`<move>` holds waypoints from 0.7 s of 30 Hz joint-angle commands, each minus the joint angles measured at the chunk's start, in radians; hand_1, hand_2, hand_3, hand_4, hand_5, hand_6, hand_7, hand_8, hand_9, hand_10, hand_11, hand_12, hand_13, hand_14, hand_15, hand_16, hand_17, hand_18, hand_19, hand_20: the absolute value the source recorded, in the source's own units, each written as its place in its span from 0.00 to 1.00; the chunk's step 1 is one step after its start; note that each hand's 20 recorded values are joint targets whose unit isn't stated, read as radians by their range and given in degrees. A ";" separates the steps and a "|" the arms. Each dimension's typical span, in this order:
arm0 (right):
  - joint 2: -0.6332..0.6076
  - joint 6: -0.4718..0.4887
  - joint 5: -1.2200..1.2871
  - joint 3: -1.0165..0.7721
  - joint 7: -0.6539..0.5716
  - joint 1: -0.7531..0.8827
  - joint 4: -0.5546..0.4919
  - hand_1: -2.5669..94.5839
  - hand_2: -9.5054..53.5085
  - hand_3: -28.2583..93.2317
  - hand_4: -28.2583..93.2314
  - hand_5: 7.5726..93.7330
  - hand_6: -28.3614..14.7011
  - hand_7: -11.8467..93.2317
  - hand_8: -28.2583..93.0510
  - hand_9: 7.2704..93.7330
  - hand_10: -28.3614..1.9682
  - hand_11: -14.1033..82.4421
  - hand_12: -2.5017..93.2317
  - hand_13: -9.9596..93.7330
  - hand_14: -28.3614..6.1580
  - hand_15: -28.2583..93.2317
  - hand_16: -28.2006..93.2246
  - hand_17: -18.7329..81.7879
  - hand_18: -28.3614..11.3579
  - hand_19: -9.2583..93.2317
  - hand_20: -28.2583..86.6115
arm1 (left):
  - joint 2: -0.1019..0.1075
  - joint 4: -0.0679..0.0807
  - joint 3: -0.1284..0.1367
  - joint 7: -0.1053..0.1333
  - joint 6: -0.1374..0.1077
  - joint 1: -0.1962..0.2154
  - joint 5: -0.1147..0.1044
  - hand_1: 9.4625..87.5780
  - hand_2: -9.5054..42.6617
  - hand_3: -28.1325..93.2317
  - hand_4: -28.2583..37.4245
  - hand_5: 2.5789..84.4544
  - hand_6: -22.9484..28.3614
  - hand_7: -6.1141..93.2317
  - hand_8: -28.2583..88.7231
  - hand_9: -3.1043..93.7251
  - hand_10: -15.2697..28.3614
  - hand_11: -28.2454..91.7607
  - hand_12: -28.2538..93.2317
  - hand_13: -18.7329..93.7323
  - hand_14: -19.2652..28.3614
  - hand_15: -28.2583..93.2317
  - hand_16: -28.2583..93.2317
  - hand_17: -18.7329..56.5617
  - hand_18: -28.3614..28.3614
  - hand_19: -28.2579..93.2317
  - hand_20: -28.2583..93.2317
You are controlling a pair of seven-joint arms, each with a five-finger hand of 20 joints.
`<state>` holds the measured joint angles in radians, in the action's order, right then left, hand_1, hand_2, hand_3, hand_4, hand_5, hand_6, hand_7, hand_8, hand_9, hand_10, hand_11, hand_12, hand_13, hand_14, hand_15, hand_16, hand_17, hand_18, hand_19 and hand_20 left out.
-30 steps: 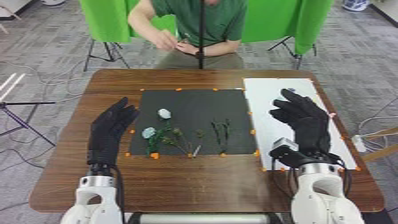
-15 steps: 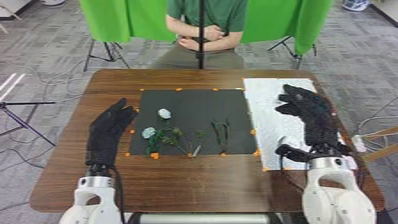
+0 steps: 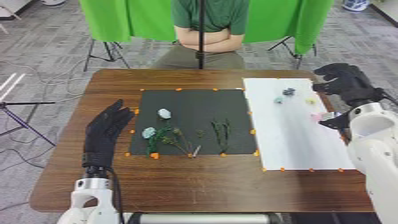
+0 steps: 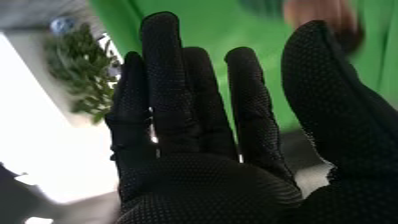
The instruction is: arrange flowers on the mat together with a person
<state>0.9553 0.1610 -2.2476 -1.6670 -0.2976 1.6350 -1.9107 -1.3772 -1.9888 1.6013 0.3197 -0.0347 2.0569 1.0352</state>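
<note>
My right hand [image 3: 348,85] is above the table's far right edge, beyond the white sheet's side, holding nothing; in the right wrist view this hand [image 4: 204,185] has its fingers straight and the thumb apart. My left hand [image 3: 107,131] is open at the left of the dark mat [image 3: 191,102]. On the mat lie two pale flower heads, one higher [image 3: 164,113] and one lower [image 3: 148,132], with green stems [image 3: 178,142] beside them and more stems [image 3: 221,135] on the right. Small blossoms, blue [image 3: 289,91], yellow [image 3: 310,101] and pink [image 3: 317,117], lie on the white sheet [image 3: 298,145].
Orange tape pieces [image 3: 155,156] mark the edges of the mat and sheet on the brown table [image 3: 195,185]. A dark vertical pole [image 3: 201,45] stands beyond the far edge.
My right hand has moved from over the white sheet outward to the right, uncovering the small blossoms. My left hand has barely moved, and the mat's flowers lie as before.
</note>
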 commanded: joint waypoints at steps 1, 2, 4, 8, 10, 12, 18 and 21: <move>-0.108 0.227 -0.316 0.095 -0.035 -0.089 0.102 0.39 0.00 0.86 0.01 0.44 0.70 0.27 0.16 0.54 0.45 0.33 0.27 0.70 0.46 0.59 0.45 0.45 0.24 0.74 0.71 | 0.005 -0.005 0.004 -0.004 -0.015 0.020 0.002 0.22 0.20 0.80 0.15 0.55 0.54 0.20 0.19 0.50 0.67 0.39 0.34 0.50 0.79 0.41 0.25 0.40 0.76 0.40 0.46; -0.113 0.248 -0.318 0.106 -0.045 -0.100 0.116 0.38 0.00 0.86 0.01 0.43 0.69 0.26 0.16 0.54 0.45 0.33 0.27 0.71 0.45 0.59 0.45 0.46 0.24 0.74 0.71 | 0.005 -0.006 0.005 -0.005 -0.014 0.020 0.002 0.22 0.20 0.80 0.15 0.55 0.54 0.20 0.19 0.50 0.67 0.39 0.34 0.50 0.79 0.41 0.25 0.40 0.76 0.40 0.46; -0.116 0.294 -0.323 0.117 -0.064 -0.116 0.137 0.37 0.00 0.85 0.01 0.41 0.69 0.25 0.16 0.55 0.42 0.32 0.27 0.71 0.44 0.60 0.45 0.46 0.22 0.74 0.71 | 0.006 -0.006 0.006 -0.005 -0.015 0.019 0.000 0.22 0.20 0.80 0.15 0.55 0.54 0.20 0.19 0.50 0.67 0.39 0.34 0.50 0.79 0.41 0.25 0.40 0.76 0.40 0.46; -0.113 0.356 -0.322 0.126 -0.101 -0.129 0.160 0.36 0.00 0.84 0.00 0.40 0.69 0.24 0.17 0.59 0.42 0.34 0.28 0.73 0.44 0.62 0.47 0.47 0.20 0.76 0.71 | 0.005 -0.006 0.008 -0.005 -0.014 0.020 0.002 0.22 0.20 0.80 0.15 0.55 0.54 0.20 0.19 0.50 0.67 0.39 0.34 0.50 0.80 0.41 0.25 0.40 0.76 0.40 0.46; -0.108 0.332 -0.306 0.118 -0.080 -0.118 0.177 0.36 0.00 0.83 0.01 0.42 0.67 0.23 0.17 0.61 0.43 0.34 0.28 0.74 0.45 0.62 0.47 0.48 0.19 0.77 0.71 | 0.005 -0.005 0.009 -0.005 -0.012 0.018 0.003 0.22 0.20 0.80 0.15 0.55 0.54 0.20 0.19 0.50 0.67 0.39 0.34 0.50 0.80 0.41 0.25 0.40 0.76 0.40 0.46; -0.103 0.331 -0.298 0.131 -0.075 -0.126 0.197 0.37 0.00 0.83 0.01 0.43 0.67 0.23 0.17 0.63 0.45 0.35 0.29 0.75 0.46 0.63 0.47 0.49 0.19 0.78 0.71 | 0.006 -0.004 0.008 -0.003 -0.013 0.018 0.001 0.22 0.20 0.80 0.15 0.56 0.54 0.20 0.19 0.50 0.67 0.39 0.34 0.50 0.80 0.41 0.25 0.40 0.76 0.41 0.46; -0.079 0.282 -0.268 0.155 -0.057 -0.127 0.241 0.38 0.00 0.84 0.00 0.44 0.67 0.23 0.17 0.64 0.46 0.34 0.28 0.77 0.50 0.63 0.48 0.51 0.21 0.79 0.71 | 0.003 -0.002 0.006 -0.004 -0.009 0.015 0.004 0.22 0.20 0.80 0.15 0.56 0.54 0.20 0.19 0.50 0.67 0.39 0.34 0.50 0.79 0.41 0.25 0.40 0.76 0.41 0.46; -0.071 0.313 -0.287 0.172 -0.059 -0.134 0.260 0.39 0.00 0.84 0.00 0.44 0.68 0.24 0.17 0.65 0.46 0.34 0.28 0.78 0.53 0.63 0.48 0.52 0.21 0.80 0.72 | 0.001 -0.002 0.006 -0.005 -0.008 0.015 0.005 0.22 0.20 0.80 0.15 0.56 0.54 0.20 0.19 0.50 0.67 0.39 0.34 0.50 0.79 0.41 0.25 0.40 0.76 0.41 0.45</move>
<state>0.8591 0.4589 -2.5077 -1.5289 -0.3662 1.5021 -1.6797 -1.3704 -1.9939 1.6074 0.3201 -0.0398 2.0632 1.0355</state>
